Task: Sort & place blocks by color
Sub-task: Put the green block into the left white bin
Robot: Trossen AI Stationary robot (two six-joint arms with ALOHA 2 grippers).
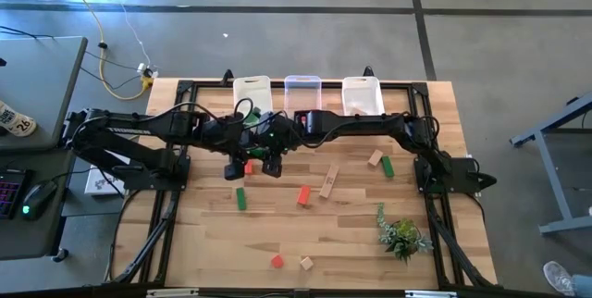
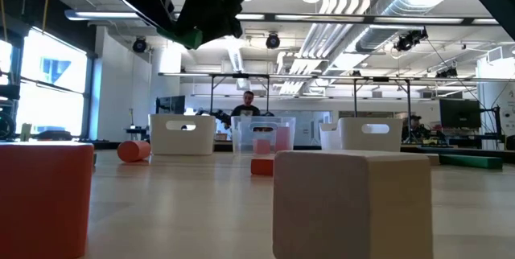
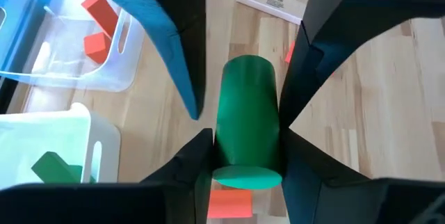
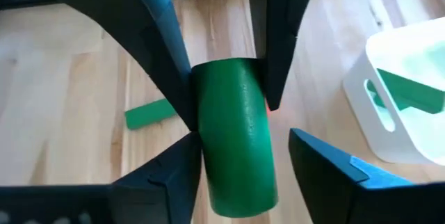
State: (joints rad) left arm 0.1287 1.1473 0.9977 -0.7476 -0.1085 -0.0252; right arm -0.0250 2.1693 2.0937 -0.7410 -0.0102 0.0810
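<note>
Above the tabletop (image 1: 351,233), our left hand (image 3: 247,151) clamps a green cylinder (image 3: 248,123) while our right hand (image 4: 240,161) stands open around it.

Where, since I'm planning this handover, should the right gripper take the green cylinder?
The left gripper clamps one end of the green cylinder, so I'd take the free end. Bring the open right gripper in from opposite the left one, closing across the round sides, not the flat end faces.

Wooden table (image 1: 213,242) — 3 bins (image 1: 302,92), scattered blocks (image 1: 302,195), plant (image 1: 402,235).
</note>
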